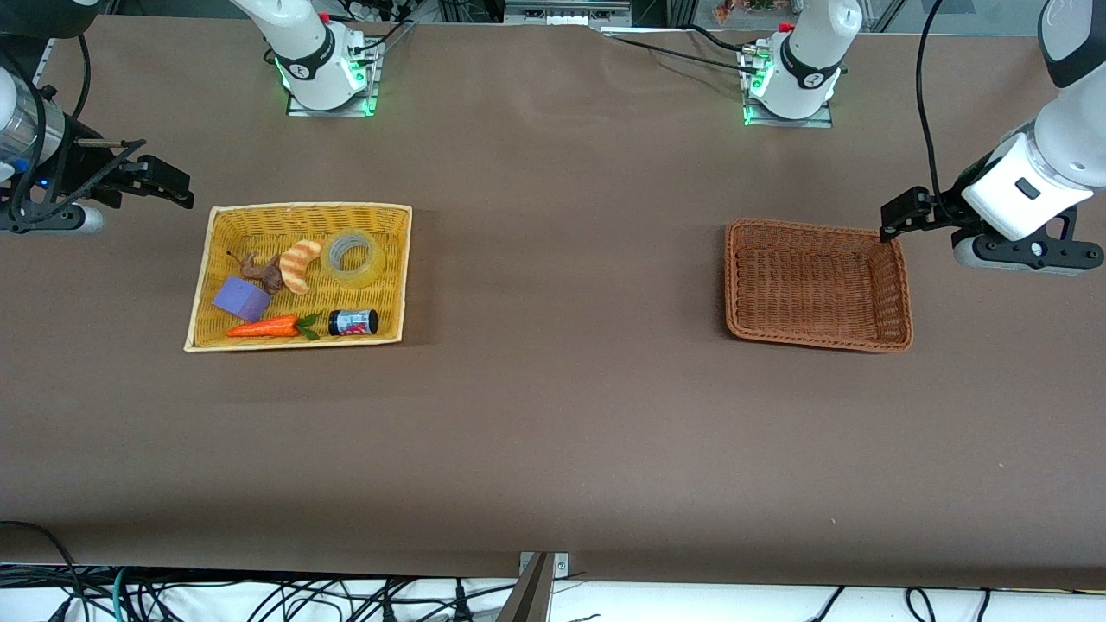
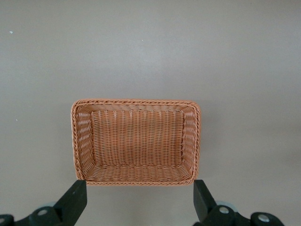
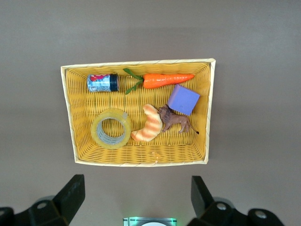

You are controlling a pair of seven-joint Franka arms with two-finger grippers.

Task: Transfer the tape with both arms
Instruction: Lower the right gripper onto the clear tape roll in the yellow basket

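The tape (image 1: 352, 259), a yellowish translucent ring, lies flat in a yellow wicker basket (image 1: 311, 207) toward the right arm's end of the table. It also shows in the right wrist view (image 3: 111, 128), inside that basket (image 3: 141, 62). My right gripper (image 1: 177, 186) hangs open and empty in the air beside the yellow basket, its fingers wide apart (image 3: 136, 190). My left gripper (image 1: 899, 218) hangs open and empty beside an empty brown wicker basket (image 1: 816, 226) toward the left arm's end. The left wrist view shows that basket (image 2: 136, 101) past the open gripper (image 2: 139, 195).
The yellow basket also holds a toy croissant (image 1: 300, 265), a brown lion figure (image 1: 263, 270), a purple block (image 1: 242, 298), a toy carrot (image 1: 263, 327) and a black jar with a pink label (image 1: 352, 322). The arm bases (image 1: 328, 78) (image 1: 791, 86) stand along the table's edge farthest from the front camera.
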